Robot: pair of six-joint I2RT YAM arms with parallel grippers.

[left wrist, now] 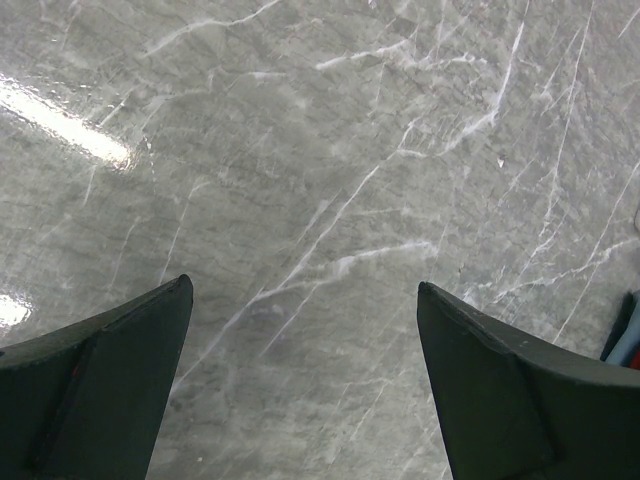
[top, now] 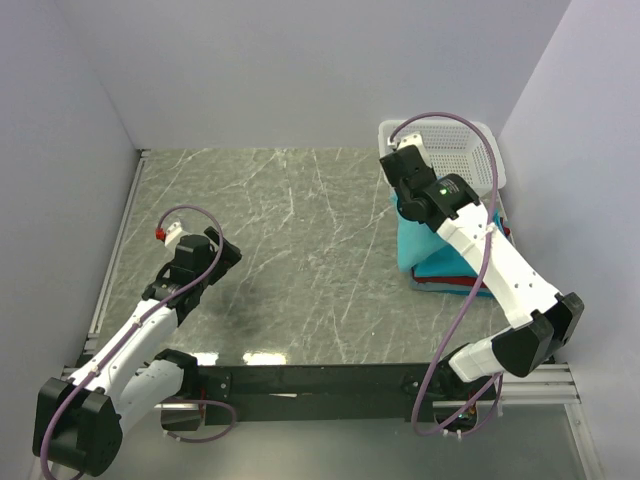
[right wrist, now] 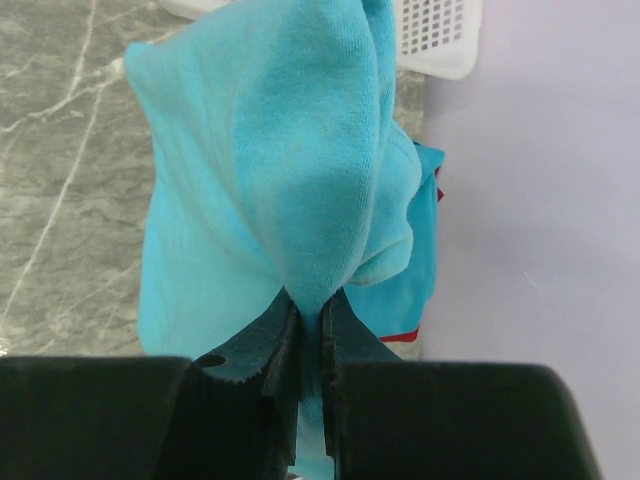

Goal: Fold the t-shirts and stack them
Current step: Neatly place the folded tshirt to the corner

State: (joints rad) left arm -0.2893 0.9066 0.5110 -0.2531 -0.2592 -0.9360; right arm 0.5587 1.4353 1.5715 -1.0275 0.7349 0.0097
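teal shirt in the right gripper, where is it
Top view, right side of the table: the teal t-shirt is pinched in the right gripper, over the shirt pile, beside the white basket.

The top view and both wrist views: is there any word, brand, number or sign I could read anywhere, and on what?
No readable text anywhere.
The teal cotton t-shirt pinched in the right end effector is plain, no print.
The white plastic mesh basket shows no label.
The left end effector, open, is dark and unmarked.
The small red tag on the left arm's cable is too small to read.
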